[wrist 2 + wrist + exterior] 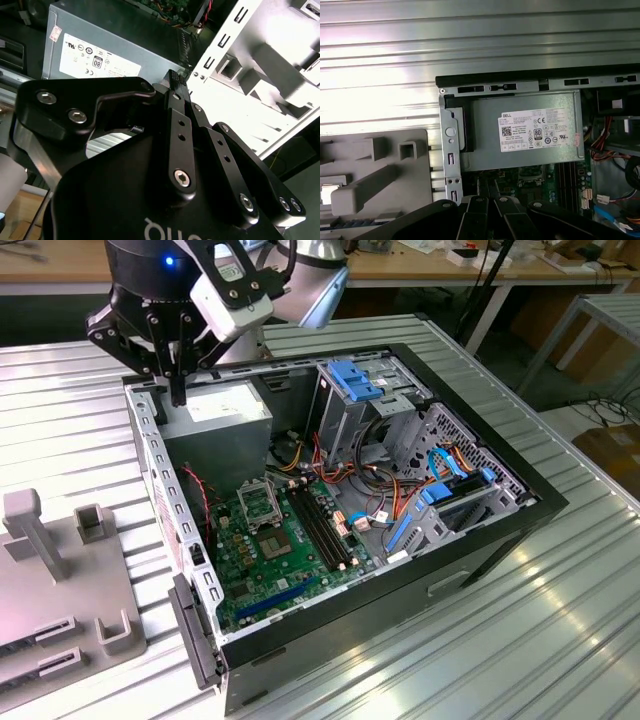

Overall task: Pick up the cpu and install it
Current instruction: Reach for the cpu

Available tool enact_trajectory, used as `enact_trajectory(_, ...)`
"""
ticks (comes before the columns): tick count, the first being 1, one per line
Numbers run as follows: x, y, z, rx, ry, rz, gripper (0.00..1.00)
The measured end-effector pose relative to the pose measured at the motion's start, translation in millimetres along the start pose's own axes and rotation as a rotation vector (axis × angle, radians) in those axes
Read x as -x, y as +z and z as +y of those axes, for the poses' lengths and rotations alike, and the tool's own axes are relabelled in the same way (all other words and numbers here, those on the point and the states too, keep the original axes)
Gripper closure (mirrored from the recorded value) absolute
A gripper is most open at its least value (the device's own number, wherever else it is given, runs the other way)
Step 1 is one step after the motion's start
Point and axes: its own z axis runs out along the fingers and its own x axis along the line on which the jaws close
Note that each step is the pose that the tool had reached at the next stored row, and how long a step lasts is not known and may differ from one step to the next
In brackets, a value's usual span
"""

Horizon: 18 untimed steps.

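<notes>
Table (560, 620): ribbed metal. It carries an open computer case (390, 595) lying on its side across the middle, and a grey moulded fixture (60, 590) against the edge at the exterior view's left.

Case contents:
- The grey power supply (225, 415) fills the far corner at the exterior view's left, label upward.
- A green board (262, 580) lies flat on the case floor beside it.
- A square metal-framed socket (258, 502) is fixed to the board, just beside the power supply.
- Dark memory slots (322, 525) run alongside the socket.
- A metal drive cage (345, 415) with blue latches stands along the far wall.
- Loose coloured cables (400, 495) lie between the cage and the board.

Fixture contents: blocks and recesses. In the first wrist view, a recess in the fixture (380, 160) holds a pale, bright square piece, taken to be the cpu (328, 194). Its face cannot be made out. It lies outside the case and well apart from the socket.

Pincer (178, 395): it hangs above the case rim at the power supply corner, pointing down and clear of the metal. Both wrist views, second (175, 82) and first (487, 186), show the fingers drawn together. It touches neither the cpu nor the board.
</notes>
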Motion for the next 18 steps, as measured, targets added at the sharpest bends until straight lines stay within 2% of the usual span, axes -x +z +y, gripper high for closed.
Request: enact_trajectory(18,-8.3,0.1,-0.6,-0.0001,0.000,0.0000,0.89)
